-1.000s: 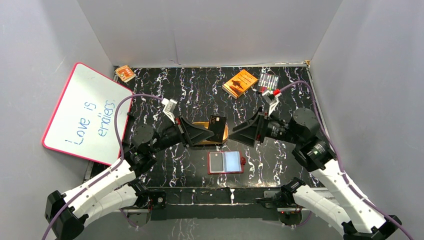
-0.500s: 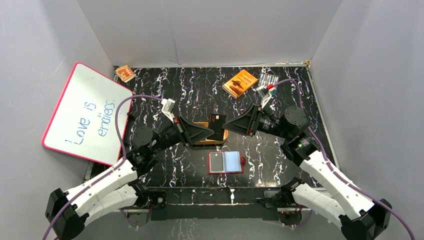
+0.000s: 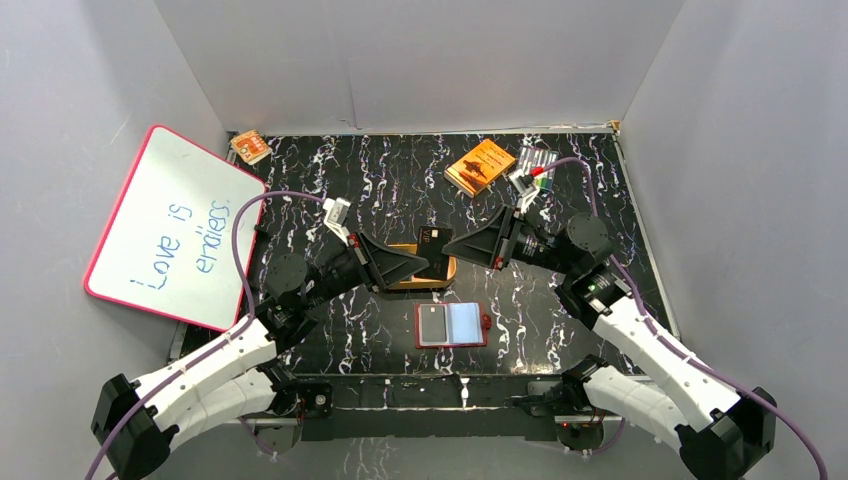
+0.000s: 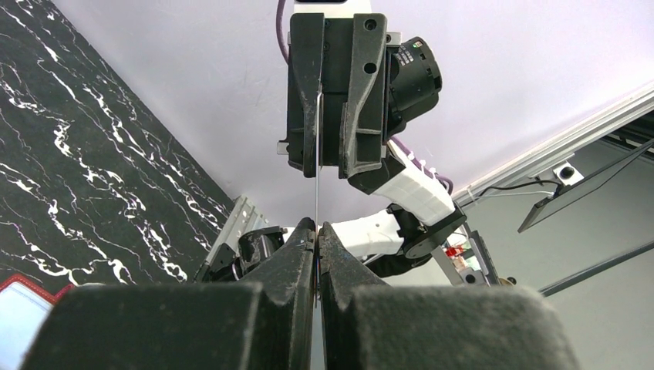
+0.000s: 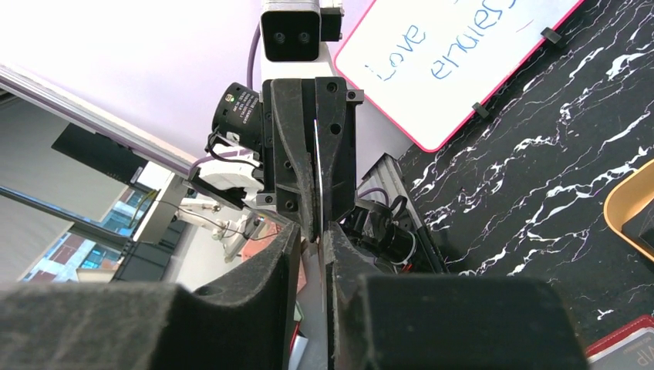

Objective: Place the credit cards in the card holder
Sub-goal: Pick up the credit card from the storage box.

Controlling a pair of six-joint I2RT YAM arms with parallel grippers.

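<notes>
Grey walls (image 3: 420,60) close in a black marbled table (image 3: 330,190). The wallet (image 3: 451,324) lies near my bases, open and flat, with its pale pockets up and a red snap tab on its right edge. Nothing of mine touches it.

Just beyond the wallet sits a tan tray (image 3: 425,286). Above that tray, higher than the wallet and clear of the table, my two grippers meet almost tip to tip. My left gripper (image 3: 430,261) reaches in from the wallet's left and my right gripper (image 3: 453,249) from its right.

Between them is one dark card (image 3: 434,241), held on edge and off every surface. The left wrist view shows it as a thin line. My left fingers (image 4: 297,247) are pressed together on its near edge, so that gripper is clamped on the card. The line runs straight up into my right gripper opposite.

In the right wrist view my right fingers (image 5: 289,247) stand a narrow slit apart. The card's far edge sits inside that slit, close against one finger. I see a gap on its other side, so I read this gripper as slightly parted around the card, not pinching it.

Well left of the wallet a pink-rimmed whiteboard (image 3: 170,230) with blue writing leans on the wall. Well beyond the wallet lies an orange book (image 3: 480,166). A marker pack (image 3: 537,160) lies beyond the wallet and further right.
</notes>
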